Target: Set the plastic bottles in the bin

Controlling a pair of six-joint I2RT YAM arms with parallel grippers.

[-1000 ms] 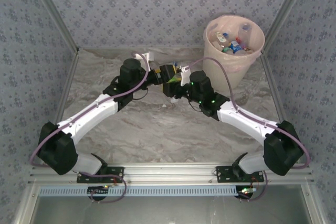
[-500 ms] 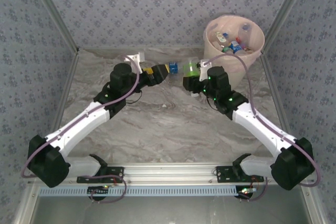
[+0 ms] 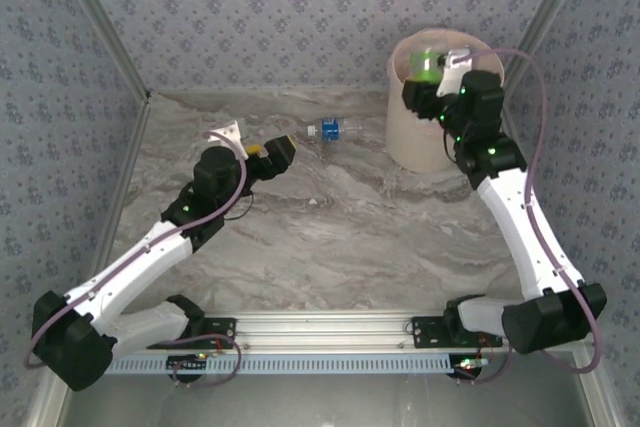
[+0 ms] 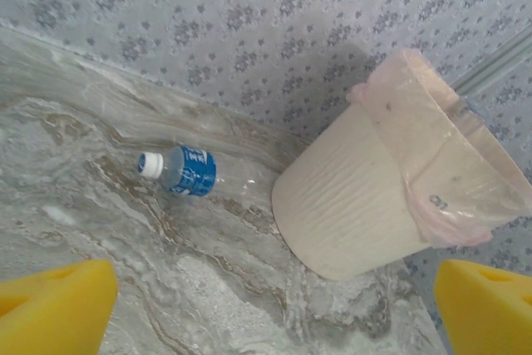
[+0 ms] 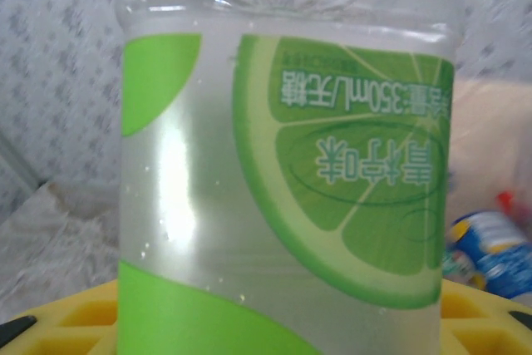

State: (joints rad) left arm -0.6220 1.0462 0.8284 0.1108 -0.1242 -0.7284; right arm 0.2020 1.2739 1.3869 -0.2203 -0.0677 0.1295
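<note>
Top external view showed the right pincer clamped mid-body on a green bottle, likely light and slick, over the bin; left pincer apart.

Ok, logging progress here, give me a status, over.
Right gripper shut on green-label bottle, over bin. Left gripper open, empty. Blue-label bottle lying on table beside bin. No obstruction seen.

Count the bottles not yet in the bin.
2: blue-labelled bottle on the table left of the bin; green-labelled bottle in the right gripper over it. More may be hidden.
</note>
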